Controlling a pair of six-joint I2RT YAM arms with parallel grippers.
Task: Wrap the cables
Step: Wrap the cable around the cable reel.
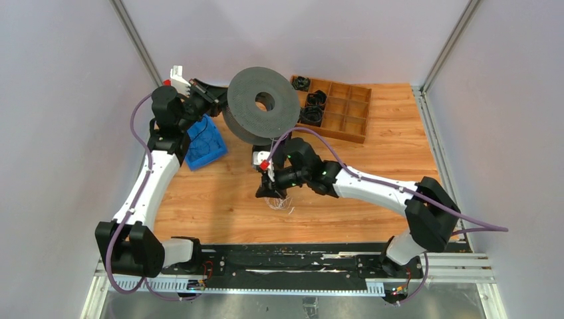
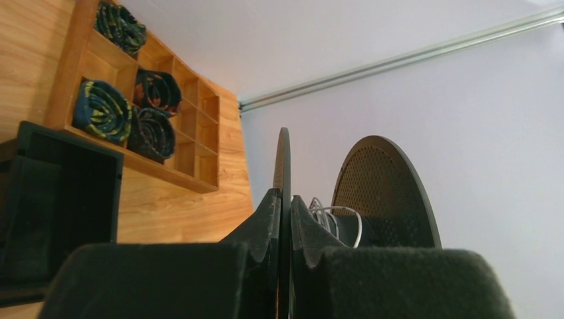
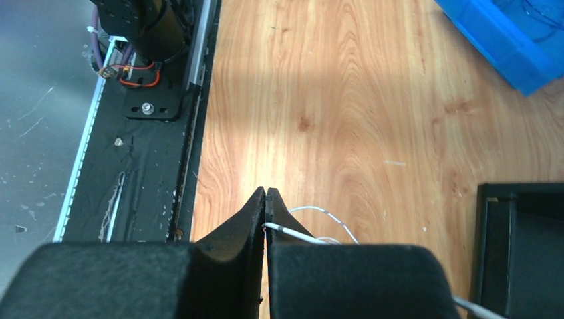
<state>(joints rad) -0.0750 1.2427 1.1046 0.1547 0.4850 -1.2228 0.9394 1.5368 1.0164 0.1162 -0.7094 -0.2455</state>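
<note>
The cables (image 1: 281,203) are a thin white wire, hanging as a small loose tangle from my right gripper (image 1: 271,191). In the right wrist view that gripper (image 3: 266,193) is shut, with a strand of the white wire (image 3: 297,233) pinched between its pads and trailing off right. My left gripper (image 1: 216,98) holds a big black spool (image 1: 263,101) raised at the back. In the left wrist view its jaws (image 2: 284,199) are shut on the thin edge of one flange. A few turns of white wire (image 2: 340,214) lie round the spool's hub.
A blue bin (image 1: 203,143) sits left of the spool. A wooden divided tray (image 1: 346,113) with dark coiled bundles (image 2: 100,109) stands at the back right. A black open box (image 3: 522,246) is behind the right gripper. The black base rail (image 1: 286,258) runs along the near edge.
</note>
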